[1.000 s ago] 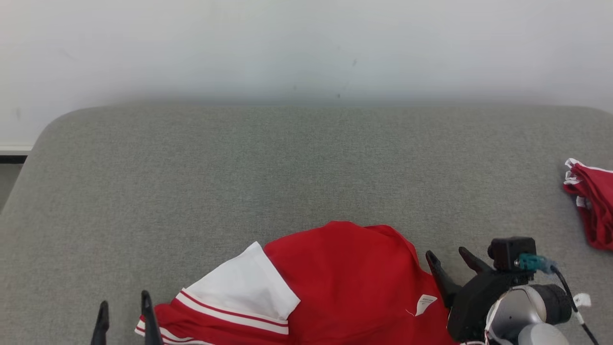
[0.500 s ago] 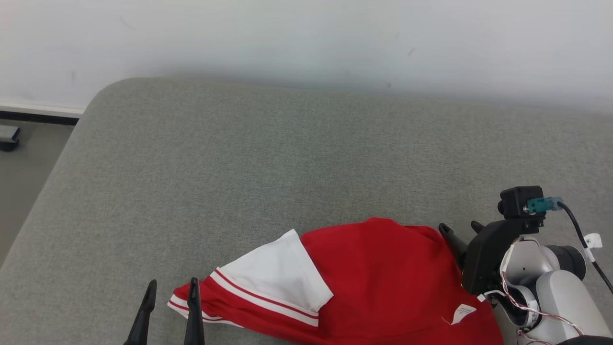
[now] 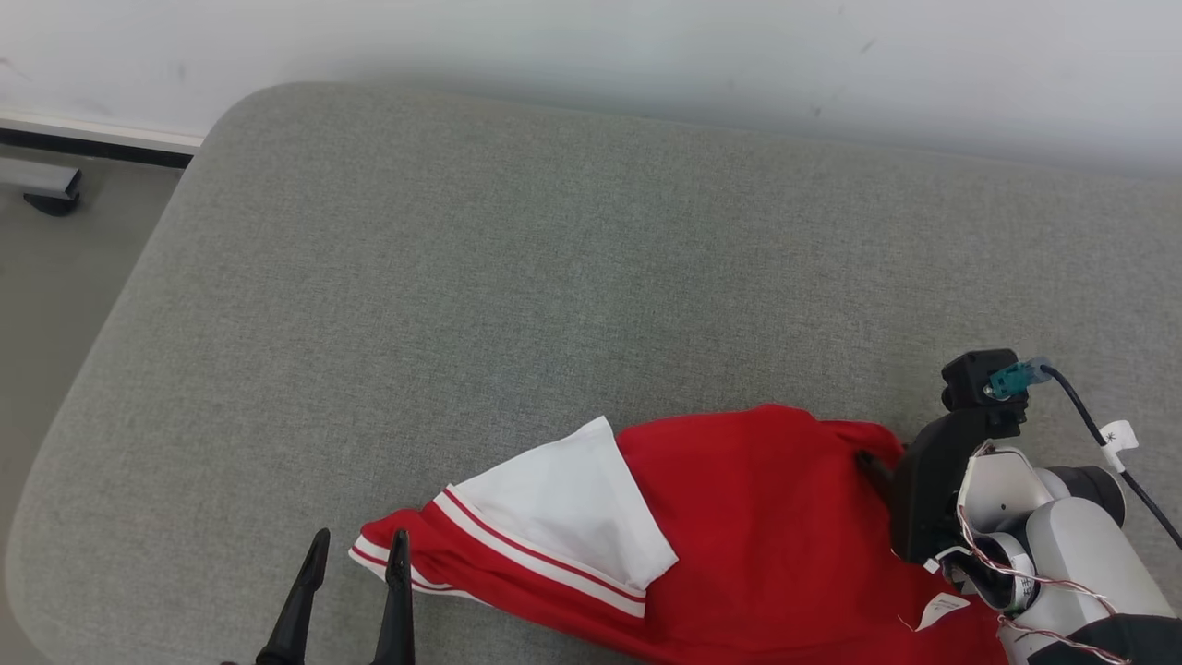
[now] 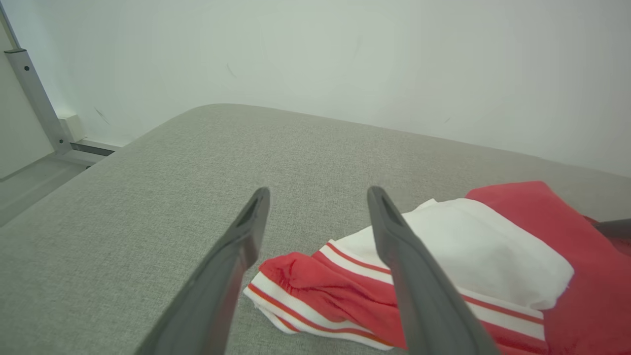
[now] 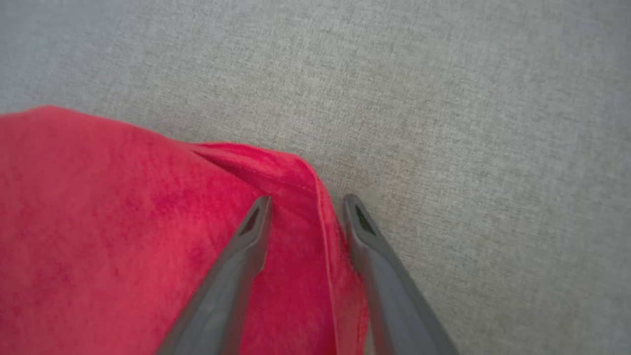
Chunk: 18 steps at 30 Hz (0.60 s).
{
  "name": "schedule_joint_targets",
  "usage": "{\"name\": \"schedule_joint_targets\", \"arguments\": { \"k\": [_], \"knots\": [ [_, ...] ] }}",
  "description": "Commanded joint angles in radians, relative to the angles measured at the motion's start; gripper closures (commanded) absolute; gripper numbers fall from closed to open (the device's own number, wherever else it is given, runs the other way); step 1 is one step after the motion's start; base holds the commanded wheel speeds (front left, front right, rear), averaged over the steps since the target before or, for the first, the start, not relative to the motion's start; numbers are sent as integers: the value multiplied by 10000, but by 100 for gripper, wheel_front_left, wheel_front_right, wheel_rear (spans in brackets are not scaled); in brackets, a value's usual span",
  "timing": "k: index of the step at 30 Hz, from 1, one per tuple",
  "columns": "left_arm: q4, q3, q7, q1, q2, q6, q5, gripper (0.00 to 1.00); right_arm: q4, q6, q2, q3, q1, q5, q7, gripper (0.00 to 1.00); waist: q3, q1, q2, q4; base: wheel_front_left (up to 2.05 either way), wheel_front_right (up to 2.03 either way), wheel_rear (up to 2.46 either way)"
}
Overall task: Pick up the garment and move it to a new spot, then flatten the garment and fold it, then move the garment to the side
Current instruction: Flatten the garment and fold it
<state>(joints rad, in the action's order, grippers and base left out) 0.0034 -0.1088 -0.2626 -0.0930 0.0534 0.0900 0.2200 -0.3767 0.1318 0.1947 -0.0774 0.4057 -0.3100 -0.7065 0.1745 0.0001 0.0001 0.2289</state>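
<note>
The garment [image 3: 766,526] is a red shirt with a white sleeve and white stripes, lying crumpled at the near edge of the grey padded surface [image 3: 554,277]. My right gripper [image 3: 882,462] is down at its far right edge. In the right wrist view the right gripper [image 5: 308,202] straddles a raised fold of the red garment [image 5: 123,222], its fingers still apart. My left gripper [image 3: 360,540] hovers open just left of the striped hem. From the left wrist, the left gripper [image 4: 319,195] has nothing between its fingers, and the garment [image 4: 468,251] lies beyond its right finger.
The padded surface ends in a rounded corner at the far left, with floor and a metal foot [image 3: 46,185] beyond it. A white wall [image 3: 591,46] runs behind. Bare grey padding stretches beyond the garment.
The head camera has turned left, shifting the whole picture. My right gripper has dropped onto the garment's right edge and its fingers have narrowed around a fold. The left gripper stays open.
</note>
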Motion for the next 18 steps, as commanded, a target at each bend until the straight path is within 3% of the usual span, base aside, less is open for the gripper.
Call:
{"name": "schedule_joint_targets", "arguments": {
  "k": [1, 3, 4, 5, 18],
  "knots": [
    [54, 50, -30, 101, -35, 33, -44, 0, 39, -26, 154, -124, -43, -100, -102, 49, 76, -1, -1, 40, 0, 0, 0],
    [108, 93, -30, 118, -36, 47, -30, 0, 125, -26, 276, -343, -164, -190, -206, 64, 84, -1, -1, 13, 0, 0, 0],
    [127, 112, -30, 130, -37, 38, 5, 0, 172, -26, 322, -405, -191, -238, -214, 96, 86, -1, -1, -18, 0, 0, 0],
    [143, 118, -30, 152, -38, 17, 38, 0, 215, -26, 363, -409, -190, -296, -150, 100, 88, -1, -1, -48, 0, 0, 0],
    [278, 163, -30, 133, -39, -29, 95, 0, 873, -26, -698, 1649, 629, -1585, 1439, 100, -124, -1, -1, -537, 0, 0, 0]
  ]
}}
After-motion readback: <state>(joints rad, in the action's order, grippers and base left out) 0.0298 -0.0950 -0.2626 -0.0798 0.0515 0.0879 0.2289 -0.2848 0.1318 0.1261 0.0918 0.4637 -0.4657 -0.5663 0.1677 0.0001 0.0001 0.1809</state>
